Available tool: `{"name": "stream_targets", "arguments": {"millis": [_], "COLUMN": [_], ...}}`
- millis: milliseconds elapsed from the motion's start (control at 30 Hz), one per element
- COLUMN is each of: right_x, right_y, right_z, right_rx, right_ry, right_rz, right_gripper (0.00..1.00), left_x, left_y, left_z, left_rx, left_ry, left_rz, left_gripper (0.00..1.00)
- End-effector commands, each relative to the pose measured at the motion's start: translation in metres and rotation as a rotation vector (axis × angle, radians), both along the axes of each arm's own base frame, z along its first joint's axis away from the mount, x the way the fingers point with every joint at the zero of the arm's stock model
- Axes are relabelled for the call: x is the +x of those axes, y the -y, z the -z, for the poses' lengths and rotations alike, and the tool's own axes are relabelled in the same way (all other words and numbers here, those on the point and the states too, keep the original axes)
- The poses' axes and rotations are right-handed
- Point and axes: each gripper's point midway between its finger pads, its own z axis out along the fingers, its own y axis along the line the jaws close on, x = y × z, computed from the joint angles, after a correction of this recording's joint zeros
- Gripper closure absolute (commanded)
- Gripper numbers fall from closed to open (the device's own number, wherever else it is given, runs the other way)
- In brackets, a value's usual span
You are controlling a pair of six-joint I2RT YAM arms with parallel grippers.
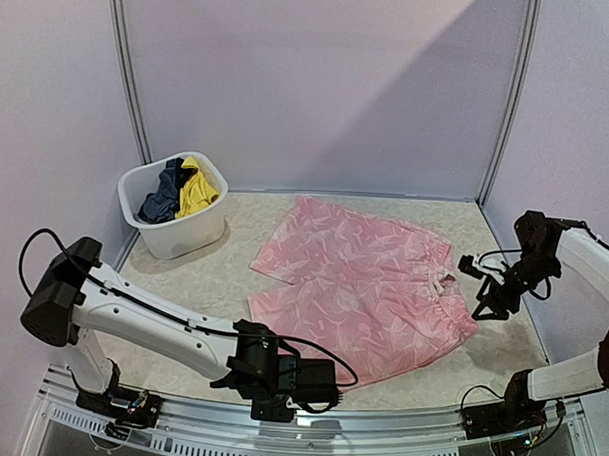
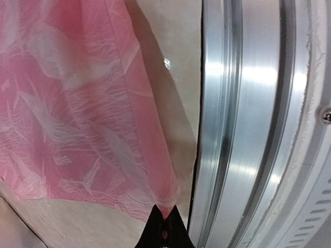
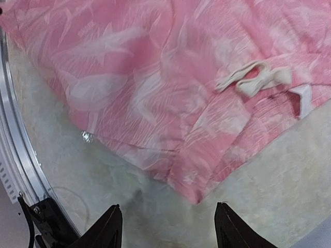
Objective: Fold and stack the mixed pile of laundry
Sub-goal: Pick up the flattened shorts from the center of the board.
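A thin pink garment [image 1: 363, 280] with a pale leaf print lies spread flat on the table. It looks like shorts, with a white drawstring [image 3: 258, 77] at the waistband. My left gripper [image 1: 341, 382] is at the table's front edge, shut on the garment's near hem corner [image 2: 164, 206]; the pinched tip shows between its fingers [image 2: 165, 230]. My right gripper [image 1: 487, 306] is open and empty, hovering above the garment's right waistband corner [image 3: 199, 194]. A navy piece [image 1: 164, 195] and a yellow piece [image 1: 199, 189] lie in the white tub.
The white plastic tub [image 1: 174, 238] stands at the back left of the table. A metal rail [image 2: 243, 129] runs along the front edge beside my left gripper, and it shows in the top view [image 1: 378, 423] too. Pale walls enclose the table.
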Motion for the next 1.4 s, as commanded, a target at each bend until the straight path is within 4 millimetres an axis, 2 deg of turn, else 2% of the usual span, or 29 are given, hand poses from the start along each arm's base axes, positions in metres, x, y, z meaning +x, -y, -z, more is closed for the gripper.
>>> {"name": "stream_targets", "arguments": {"millis": [0,133,333,400,567,833,933,1233,1367], "right_x": [-0.026,-0.021,-0.012,-0.008,-0.007,-0.020,-0.022,0.001,0.005], "right_y": [0.007,0.000,-0.011,-0.012,-0.010,-0.017,-0.009,-0.006,-0.005], "right_z": [0.026,0.035,0.033,0.031,0.044,0.057,0.067,0.089,0.104], "right_rx": [-0.111,-0.232,-0.380,-0.407,-0.463,-0.456,-0.511,-0.577,-0.592], "right_ry": [0.058,0.175,0.353,0.359,0.330,0.268,0.248,0.281,0.271], "right_rz": [-0.281,-0.465,-0.650,-0.681,-0.764,-0.839,-0.857,-0.811,-0.802], "right_gripper": [0.33,0.37,0.47,0.49,0.53,0.55,0.55,0.54,0.55], "left_x": [0.013,0.022,0.026,0.029,0.036,0.038,0.040,0.042,0.042], "left_y": [-0.009,-0.020,-0.025,-0.027,-0.032,-0.038,-0.040,-0.044,-0.046], "left_z": [-0.022,-0.023,-0.022,-0.022,-0.023,-0.024,-0.022,-0.021,-0.021], "left_rx": [-0.043,-0.057,-0.069,-0.068,-0.069,-0.073,-0.065,-0.058,-0.054], "left_ry": [0.011,0.016,0.003,0.005,0.014,0.010,0.012,0.007,0.006], "left_rz": [-0.026,-0.063,-0.091,-0.099,-0.119,-0.133,-0.136,-0.147,-0.149], "left_gripper": [1.00,1.00,1.00,1.00,1.00,1.00,1.00,1.00,1.00]}}
